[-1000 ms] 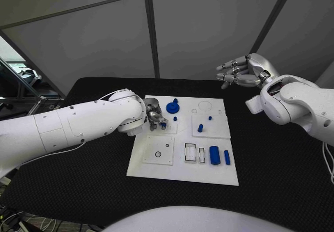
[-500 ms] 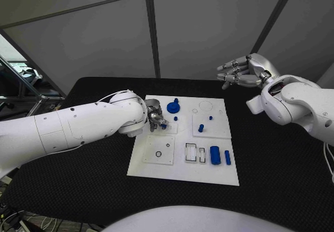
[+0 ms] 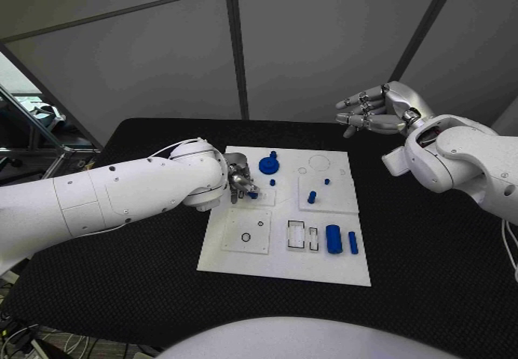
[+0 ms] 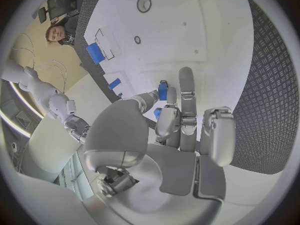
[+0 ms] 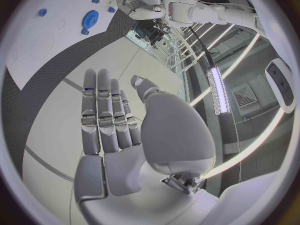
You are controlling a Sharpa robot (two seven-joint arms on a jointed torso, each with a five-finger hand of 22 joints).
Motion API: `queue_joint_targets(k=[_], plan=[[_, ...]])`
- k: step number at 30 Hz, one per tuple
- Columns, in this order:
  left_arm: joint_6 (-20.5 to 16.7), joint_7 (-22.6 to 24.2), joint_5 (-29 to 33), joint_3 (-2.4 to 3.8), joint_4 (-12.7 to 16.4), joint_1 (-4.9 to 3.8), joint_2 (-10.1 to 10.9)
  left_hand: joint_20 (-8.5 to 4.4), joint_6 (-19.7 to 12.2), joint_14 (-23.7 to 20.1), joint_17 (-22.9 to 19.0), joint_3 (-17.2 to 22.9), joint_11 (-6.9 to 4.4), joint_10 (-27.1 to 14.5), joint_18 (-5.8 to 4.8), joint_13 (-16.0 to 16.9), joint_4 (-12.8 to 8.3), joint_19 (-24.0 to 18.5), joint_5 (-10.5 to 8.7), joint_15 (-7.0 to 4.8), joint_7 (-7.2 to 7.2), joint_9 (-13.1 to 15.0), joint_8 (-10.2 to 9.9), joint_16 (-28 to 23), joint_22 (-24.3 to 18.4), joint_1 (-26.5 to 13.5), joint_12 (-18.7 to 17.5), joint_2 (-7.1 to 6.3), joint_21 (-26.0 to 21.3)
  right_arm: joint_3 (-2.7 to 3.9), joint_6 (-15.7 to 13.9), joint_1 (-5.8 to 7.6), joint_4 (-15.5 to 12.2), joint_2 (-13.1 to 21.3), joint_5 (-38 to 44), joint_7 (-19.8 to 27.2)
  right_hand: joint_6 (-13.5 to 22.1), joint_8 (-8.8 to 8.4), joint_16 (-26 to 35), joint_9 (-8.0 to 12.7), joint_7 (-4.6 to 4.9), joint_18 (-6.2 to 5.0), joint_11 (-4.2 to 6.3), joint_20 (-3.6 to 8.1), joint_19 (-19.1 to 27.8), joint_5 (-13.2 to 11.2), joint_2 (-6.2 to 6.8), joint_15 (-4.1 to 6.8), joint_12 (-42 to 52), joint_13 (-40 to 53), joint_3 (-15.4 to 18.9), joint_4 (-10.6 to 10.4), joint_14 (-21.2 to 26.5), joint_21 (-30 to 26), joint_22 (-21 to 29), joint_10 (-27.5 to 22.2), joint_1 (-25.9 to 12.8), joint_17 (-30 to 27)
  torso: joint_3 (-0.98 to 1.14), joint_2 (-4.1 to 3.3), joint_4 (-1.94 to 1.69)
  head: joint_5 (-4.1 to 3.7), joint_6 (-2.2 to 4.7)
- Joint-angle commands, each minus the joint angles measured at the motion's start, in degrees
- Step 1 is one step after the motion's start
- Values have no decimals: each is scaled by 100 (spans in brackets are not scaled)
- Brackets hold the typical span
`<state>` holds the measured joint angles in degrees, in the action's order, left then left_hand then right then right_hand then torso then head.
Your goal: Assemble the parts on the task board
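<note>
Looking down from the head view, you had the task board (image 3: 283,258) in the middle of the tabletop with most work outstanding, by my judgement: a blue gear (image 3: 269,166) sat near the board's far edge, a blue peg (image 3: 311,198) stood right of centre, and a blue cylinder (image 3: 332,239) with a slim blue bar (image 3: 352,243) lay loose near the board's near right corner. Your left hand (image 3: 241,184) was low over the board's far left quarter, fingers drawn together on a small blue part (image 3: 254,194). Your right hand (image 3: 373,111) was raised beyond the table's far right corner, holding nothing.

Left wrist view: the fingertips (image 4: 186,77) pinched that small blue part (image 4: 162,90) just above the white plate.

Right wrist view: the right hand (image 5: 115,135) was only partly open, fingers together and slightly curled, touching nothing.
</note>
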<state>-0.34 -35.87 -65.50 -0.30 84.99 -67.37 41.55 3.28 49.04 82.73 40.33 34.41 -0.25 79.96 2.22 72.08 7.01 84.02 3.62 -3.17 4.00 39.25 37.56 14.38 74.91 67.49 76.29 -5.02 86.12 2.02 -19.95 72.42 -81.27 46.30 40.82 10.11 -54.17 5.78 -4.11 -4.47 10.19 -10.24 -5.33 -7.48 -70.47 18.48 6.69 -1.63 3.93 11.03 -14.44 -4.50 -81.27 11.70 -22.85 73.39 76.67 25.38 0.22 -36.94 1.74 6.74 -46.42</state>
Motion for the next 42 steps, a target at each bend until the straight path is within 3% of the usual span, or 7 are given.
queue_joint_targets(k=[1,25,42], plan=[[82,-94,-64,3,0,-5,6,-22,-22,36,9,652,-10,-2,-89,-4,-638,350,-20,15,-35,13,37,-32,909,24,-26,63,30,4,50,12,-5,-6,6,83,-2,38,35,-2,17,-13,-28,-2,-32,-14,6,-5,-2,-5,3,-21,24,-19,6,20,4,-6,1,-3,0,3,-1],[241,-141,-31,3,-58,-5,-62,-25,-11,40,17,664,-13,3,-94,-17,-690,362,-28,13,-44,45,61,-38,936,-47,-33,-23,45,4,48,11,0,-15,6,87,-2,40,35,-2,17,-14,-28,-4,-38,-12,3,-6,-1,-13,6,-30,21,-29,14,22,-6,-14,4,-2,1,-8,-18],[343,-156,80,3,-212,-6,-157,-43,201,57,54,28,-56,51,-113,13,-348,400,-36,-9,-111,50,56,-57,1026,-646,16,-138,92,4,49,11,7,-23,3,101,-2,44,37,-2,19,-13,-32,-9,-49,-3,-5,-11,-3,-29,16,-60,22,-51,32,19,-40,-32,1,-1,1,-11,-17]])
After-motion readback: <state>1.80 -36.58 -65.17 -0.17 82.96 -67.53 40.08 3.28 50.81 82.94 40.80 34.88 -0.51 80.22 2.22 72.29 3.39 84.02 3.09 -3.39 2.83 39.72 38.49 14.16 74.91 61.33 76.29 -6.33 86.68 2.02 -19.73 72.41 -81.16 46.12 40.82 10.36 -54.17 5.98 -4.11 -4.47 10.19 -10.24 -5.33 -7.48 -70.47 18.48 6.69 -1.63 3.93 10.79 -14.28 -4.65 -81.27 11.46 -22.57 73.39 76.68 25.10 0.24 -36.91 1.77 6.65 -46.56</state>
